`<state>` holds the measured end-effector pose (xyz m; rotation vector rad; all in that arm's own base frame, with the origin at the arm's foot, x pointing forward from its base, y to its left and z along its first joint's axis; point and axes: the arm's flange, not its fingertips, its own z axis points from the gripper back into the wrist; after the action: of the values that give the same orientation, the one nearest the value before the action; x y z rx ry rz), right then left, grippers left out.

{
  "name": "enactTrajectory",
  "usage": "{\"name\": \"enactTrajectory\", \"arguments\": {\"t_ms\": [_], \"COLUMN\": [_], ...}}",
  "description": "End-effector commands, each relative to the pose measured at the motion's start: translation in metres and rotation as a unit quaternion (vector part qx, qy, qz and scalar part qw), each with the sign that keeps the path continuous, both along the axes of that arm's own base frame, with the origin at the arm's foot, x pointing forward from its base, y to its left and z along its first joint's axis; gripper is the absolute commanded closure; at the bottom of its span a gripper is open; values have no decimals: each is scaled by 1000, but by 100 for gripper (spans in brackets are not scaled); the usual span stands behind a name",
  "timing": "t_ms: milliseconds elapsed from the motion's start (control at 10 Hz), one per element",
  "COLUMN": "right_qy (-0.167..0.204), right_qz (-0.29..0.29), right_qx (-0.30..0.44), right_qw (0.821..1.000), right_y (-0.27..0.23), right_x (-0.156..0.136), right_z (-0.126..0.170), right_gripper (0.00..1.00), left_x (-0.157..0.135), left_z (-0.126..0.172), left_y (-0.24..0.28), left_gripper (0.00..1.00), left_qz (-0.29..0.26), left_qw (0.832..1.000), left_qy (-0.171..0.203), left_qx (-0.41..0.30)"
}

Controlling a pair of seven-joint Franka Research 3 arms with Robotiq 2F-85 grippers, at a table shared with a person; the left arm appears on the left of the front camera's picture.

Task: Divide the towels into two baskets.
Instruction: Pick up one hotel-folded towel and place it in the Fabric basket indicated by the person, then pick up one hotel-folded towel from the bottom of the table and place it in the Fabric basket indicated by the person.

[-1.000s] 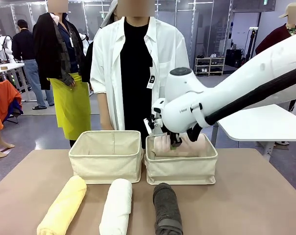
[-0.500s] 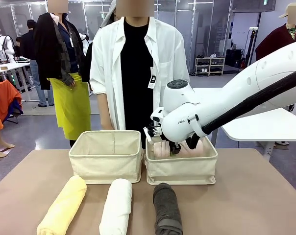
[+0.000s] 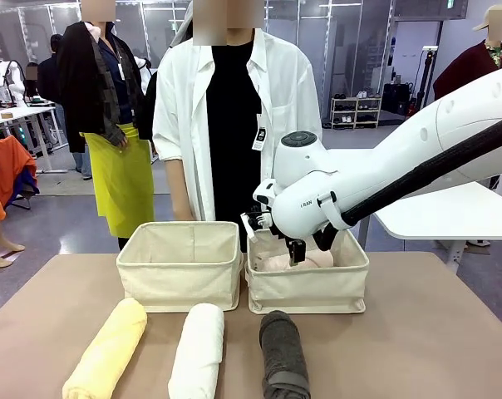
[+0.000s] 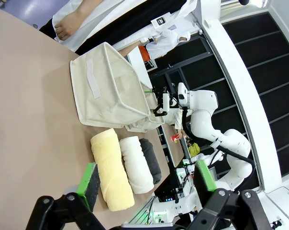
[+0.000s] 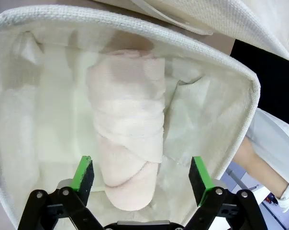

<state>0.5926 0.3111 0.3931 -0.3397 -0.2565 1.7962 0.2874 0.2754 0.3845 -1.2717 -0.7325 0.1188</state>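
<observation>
Front view: along the lower edge of the frame, the yellow towel point(image 3: 107, 349), white towel point(image 3: 197, 349) and grey towel point(image 3: 284, 357) are lying side by side on the surface point(image 3: 434, 332). Behind them the left basket point(image 3: 180, 278) is standing just beside the right basket point(image 3: 309, 291), where the pink towel point(image 3: 276, 263) is lying under the right gripper point(image 3: 294, 249). In the right wrist view that gripper is standing wide, clear of the towel on both sides. In the left wrist view the left gripper point(image 4: 148, 177) is gaping wide, holding nothing.
</observation>
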Motion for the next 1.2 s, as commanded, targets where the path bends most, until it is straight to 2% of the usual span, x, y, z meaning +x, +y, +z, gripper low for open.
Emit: {"name": "enactTrajectory", "arguments": {"t_ms": [0, 1100], "right_qy": [0, 3], "right_qz": [1, 0], "right_qx": [2, 1], "right_qw": [1000, 1000], "right_y": [1, 0], "right_x": [2, 1], "right_z": [-3, -3], "right_gripper": [0, 0], "left_x": [-3, -3], "left_z": [1, 1], "left_y": [2, 2], "left_gripper": [0, 0], "left_qz": [1, 1], "left_qw": [1000, 1000], "left_qy": [-4, -4], "left_qx": [-3, -3]}}
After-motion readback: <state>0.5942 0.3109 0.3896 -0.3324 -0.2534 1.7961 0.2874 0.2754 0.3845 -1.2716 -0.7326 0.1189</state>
